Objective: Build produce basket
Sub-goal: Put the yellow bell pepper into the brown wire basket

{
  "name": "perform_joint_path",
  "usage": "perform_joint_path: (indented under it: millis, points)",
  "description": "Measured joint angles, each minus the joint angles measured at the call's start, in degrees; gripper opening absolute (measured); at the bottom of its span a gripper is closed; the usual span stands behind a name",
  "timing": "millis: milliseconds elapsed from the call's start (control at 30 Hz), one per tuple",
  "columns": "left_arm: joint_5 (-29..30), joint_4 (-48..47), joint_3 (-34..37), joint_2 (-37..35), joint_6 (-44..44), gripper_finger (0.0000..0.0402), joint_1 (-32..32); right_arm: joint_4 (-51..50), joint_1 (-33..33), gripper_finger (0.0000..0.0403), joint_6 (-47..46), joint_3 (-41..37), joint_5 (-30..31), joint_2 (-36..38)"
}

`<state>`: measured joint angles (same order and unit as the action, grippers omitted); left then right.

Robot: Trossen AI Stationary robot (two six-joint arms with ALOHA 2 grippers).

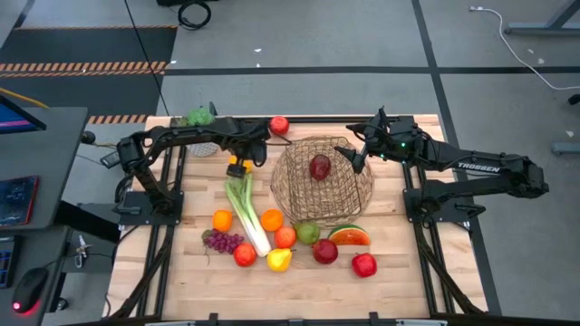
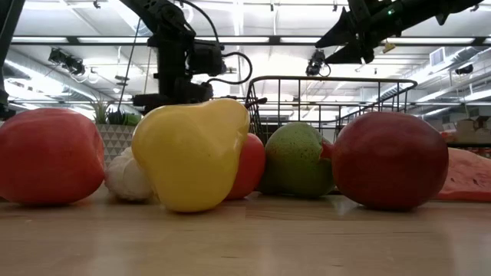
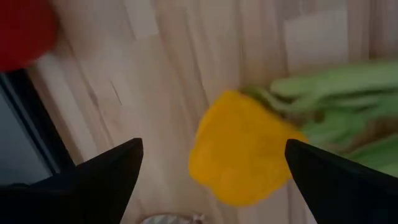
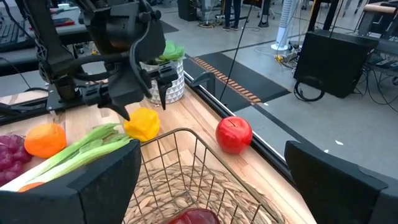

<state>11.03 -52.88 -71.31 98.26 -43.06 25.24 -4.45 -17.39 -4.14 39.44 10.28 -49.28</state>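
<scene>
The left claw (image 1: pixel 240 156) was held spread just above the yellow pepper (image 1: pixel 238 168) near the surface's (image 1: pixel 181 281) far edge; the right claw (image 1: pixel 355 149) was spread over the basket's (image 1: pixel 294 195) rim.

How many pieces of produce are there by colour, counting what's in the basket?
Red fruit: 6
Orange fruit: 2
Yellow pieces: 2
Green pear and leek: 2
Purple grapes: 1
Watermelon slice: 1
Total: 14
</scene>
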Motion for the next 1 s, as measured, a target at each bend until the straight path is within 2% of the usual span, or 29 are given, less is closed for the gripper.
perform_joint_path:
  millis: [167,467,633,767,1000]
  points:
    - [3.1,-0.7,0.0,0.0,-6.0,0.04,-0.8,-0.2,0.0,0.04,-0.2,0.0,0.0,0.0]
    - [7.3,-7.6,0.0,0.0,-15.5,0.04,-3.6,-0.2,-0.1,0.04,0.3,0.0,0.0,-1.1]
    - [6.5,-5.2,1.6,0.0,-17.3,0.04,-3.4,0.2,-0.2,0.04,0.7,0.0,0.0,-1.4]
    - [5.4,-4.2,4.4,0.0,-22.3,0.04,-2.9,0.2,-0.2,0.04,0.7,0.0,0.0,-1.4]
    - [5.2,5.3,8.0,0.0,-22.9,0.04,-3.4,0.3,-0.2,0.04,0.9,0.0,0.0,-1.4]
